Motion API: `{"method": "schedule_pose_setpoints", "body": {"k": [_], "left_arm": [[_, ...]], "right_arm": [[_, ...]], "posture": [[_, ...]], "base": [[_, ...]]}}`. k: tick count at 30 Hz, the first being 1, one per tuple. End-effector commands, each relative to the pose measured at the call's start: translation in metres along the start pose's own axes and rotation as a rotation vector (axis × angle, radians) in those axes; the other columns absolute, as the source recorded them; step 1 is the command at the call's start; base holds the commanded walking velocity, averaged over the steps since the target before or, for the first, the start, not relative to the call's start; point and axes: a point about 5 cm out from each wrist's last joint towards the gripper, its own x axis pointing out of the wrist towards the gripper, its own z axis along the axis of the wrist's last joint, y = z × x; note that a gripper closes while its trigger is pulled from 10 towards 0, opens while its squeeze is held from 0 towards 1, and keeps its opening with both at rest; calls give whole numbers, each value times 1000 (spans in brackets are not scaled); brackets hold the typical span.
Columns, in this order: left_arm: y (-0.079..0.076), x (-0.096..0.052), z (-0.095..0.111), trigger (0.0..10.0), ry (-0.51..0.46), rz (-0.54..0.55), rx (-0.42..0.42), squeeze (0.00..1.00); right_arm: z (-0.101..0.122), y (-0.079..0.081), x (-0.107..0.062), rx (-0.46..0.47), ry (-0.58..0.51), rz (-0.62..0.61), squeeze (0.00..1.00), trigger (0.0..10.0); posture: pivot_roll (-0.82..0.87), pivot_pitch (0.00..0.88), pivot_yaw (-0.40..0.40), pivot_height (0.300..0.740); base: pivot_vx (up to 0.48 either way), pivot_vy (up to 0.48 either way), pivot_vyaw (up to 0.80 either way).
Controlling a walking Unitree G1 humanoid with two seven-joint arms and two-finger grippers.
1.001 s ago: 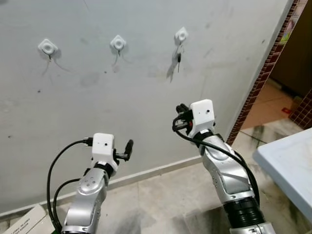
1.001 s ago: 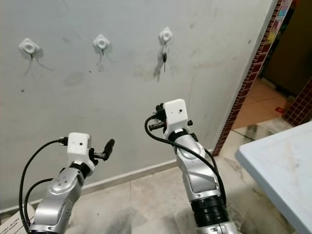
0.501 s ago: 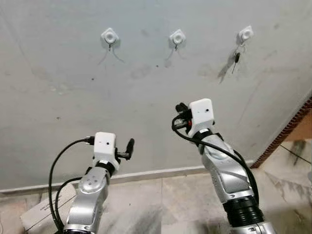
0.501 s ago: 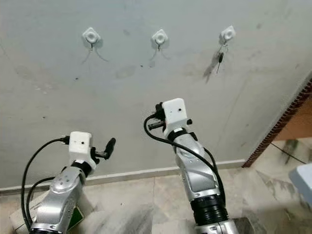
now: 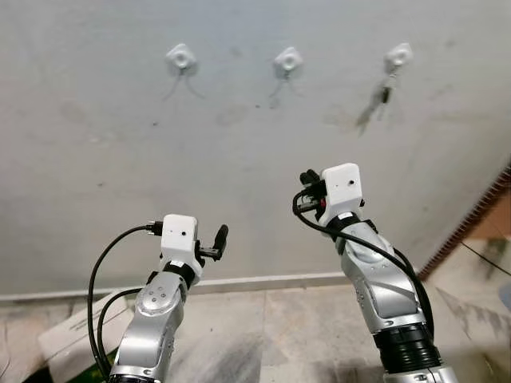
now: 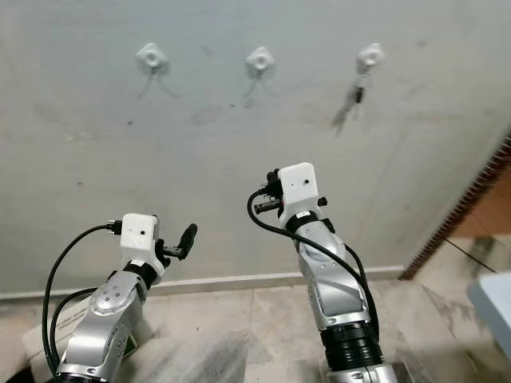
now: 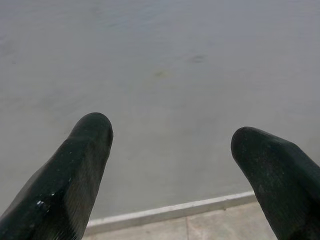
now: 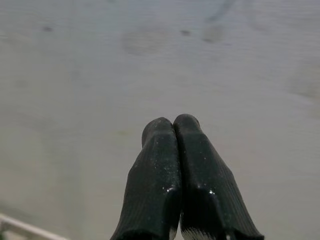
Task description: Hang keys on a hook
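A pale grey plaster wall (image 5: 239, 159) is facing the robot, and three small white diamond-shaped plastic hooks are sitting in a row high on it: the left hook (image 5: 181, 57), the middle hook (image 5: 288, 59) and the right hook (image 5: 398, 55). A small dark bunch of keys (image 5: 386, 92) is hanging from the right hook, dangling just below it against the wall and throwing a slanted shadow to its left. The left and middle hooks are carrying nothing.

Both silver arms are reaching up toward the wall, well below the hooks. The left pincer (image 7: 170, 150) is pointing at the lower wall near the white skirting strip (image 5: 263, 282), with its two black fingers (image 7: 80, 160) standing wide apart and gripping nothing. The right pincer (image 8: 174, 131) is raised higher, nearer the middle of the scene, and its fingers are pressing together, tip against tip, with nothing between them.

At the near left, a white cardboard box (image 5: 80, 335) is lying on the grey marbled tile floor (image 5: 279, 335). A strip of reddish-brown tiling (image 5: 471, 223) is running along the wall's right edge.
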Motion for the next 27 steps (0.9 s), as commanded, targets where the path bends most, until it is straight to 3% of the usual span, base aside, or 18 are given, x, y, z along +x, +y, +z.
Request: {"method": "schedule_pose_setpoints", "body": {"k": [1, 6, 17, 27], "left_arm": [[-2, 1, 1, 10000, -7, -9, -9, 0], [-3, 1, 1, 10000, -12, -11, -18, 0], [-10, -1, 9, 10000, -69, -81, -73, 0], [-10, -1, 9, 10000, -65, -81, -62, 0]], "right_arm": [[6, -3, 0, -10, -26, -6, 0, 10000], [6, -5, 0, -8, -26, -17, 0, 10000], [6, -13, -1, 0, -28, -68, 0, 10000], [5, -11, -1, 5, -25, -64, 0, 10000]], "posture": [[45, 0, 0, 740], [44, 0, 1, 740], [41, 0, 5, 740], [41, 0, 7, 740]], "base": [[0, 0, 738], [0, 0, 675], [0, 0, 0], [273, 0, 0]]}}
